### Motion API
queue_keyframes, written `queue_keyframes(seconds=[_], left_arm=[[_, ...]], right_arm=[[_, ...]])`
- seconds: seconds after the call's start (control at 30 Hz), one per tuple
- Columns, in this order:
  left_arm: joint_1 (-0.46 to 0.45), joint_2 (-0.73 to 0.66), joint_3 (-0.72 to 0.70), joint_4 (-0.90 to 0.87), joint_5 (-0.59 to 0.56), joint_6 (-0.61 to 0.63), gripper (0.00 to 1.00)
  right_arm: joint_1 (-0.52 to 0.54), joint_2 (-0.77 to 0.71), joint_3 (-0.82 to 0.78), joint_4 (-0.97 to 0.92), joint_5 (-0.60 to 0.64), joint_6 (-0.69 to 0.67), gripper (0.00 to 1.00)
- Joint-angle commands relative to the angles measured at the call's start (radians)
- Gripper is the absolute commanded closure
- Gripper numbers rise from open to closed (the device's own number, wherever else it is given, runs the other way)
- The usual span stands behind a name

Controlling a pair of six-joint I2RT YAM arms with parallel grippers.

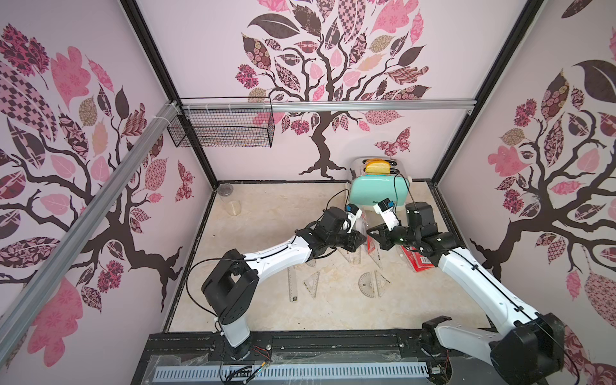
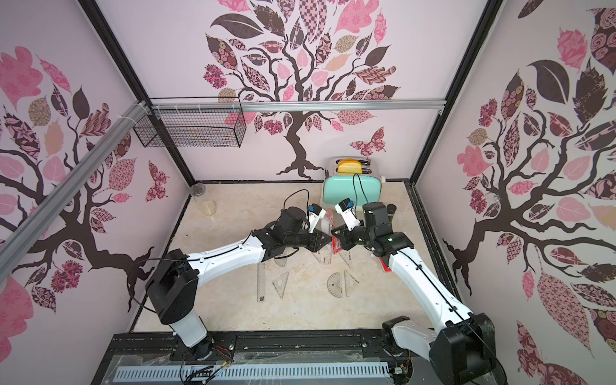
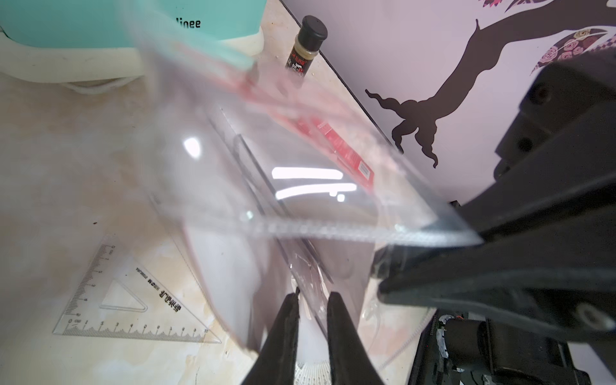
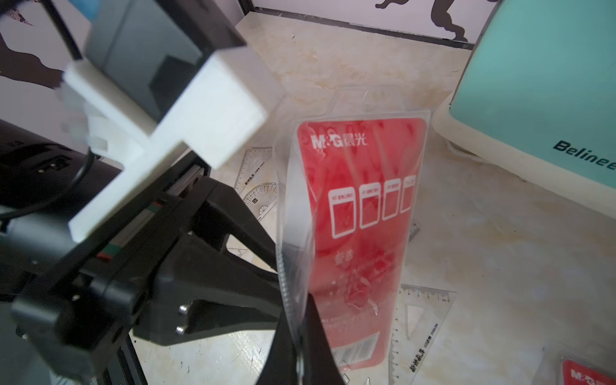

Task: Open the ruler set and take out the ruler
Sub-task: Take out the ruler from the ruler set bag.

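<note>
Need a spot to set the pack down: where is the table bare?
Bare: the far stretch between the clear cup and the left arm, and the near strip between the straight ruler and the front rail. Crowded: the middle, with set squares and protractor, and the right, by the toaster and red pack.

The ruler set pack [image 4: 363, 213] is clear glossy plastic over red printed card. The set square [image 3: 160, 300] is smooth transparent plastic. The desk [image 1: 266, 216] is matt, marble-patterned. The toaster [image 1: 378, 195] is glossy.

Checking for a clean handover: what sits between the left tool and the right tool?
The ruler pack, clear plastic over red; the right tool pinches its edge. Both wrist views show it.
</note>
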Motion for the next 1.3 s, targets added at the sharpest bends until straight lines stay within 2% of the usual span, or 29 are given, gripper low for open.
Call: queue_keyframes(seconds=[0.0, 0.3, 0.6, 0.67, 0.77, 1.1, 1.27], left_arm=[[-0.004, 0.001, -0.008, -0.015, 0.021, -0.009, 0.81], [-0.006, 0.056, 0.028, -0.043, 0.006, -0.024, 0.87], [-0.006, 0.091, 0.047, -0.019, 0.006, -0.058, 0.86], [-0.006, 0.093, 0.046, -0.006, 0.012, -0.065, 0.89], [-0.006, 0.093, 0.044, 0.006, 0.018, -0.072, 0.98], [0.032, -0.014, -0.039, 0.087, -0.001, -0.119, 1.0], [0.077, -0.071, -0.069, 0.129, 0.048, -0.165, 1.0]], right_arm=[[0.003, 0.001, 0.023, 0.013, 0.005, -0.005, 1.0], [0.003, -0.017, 0.021, 0.014, 0.008, -0.003, 1.0], [0.003, -0.02, 0.016, 0.018, 0.004, -0.003, 1.0], [0.003, -0.02, 0.014, 0.021, 0.005, -0.002, 1.0], [0.003, -0.023, 0.012, 0.021, 0.016, -0.003, 1.0], [0.003, -0.026, -0.006, 0.03, 0.018, -0.003, 1.0], [0.002, -0.024, -0.01, 0.033, 0.021, -0.003, 1.0]])
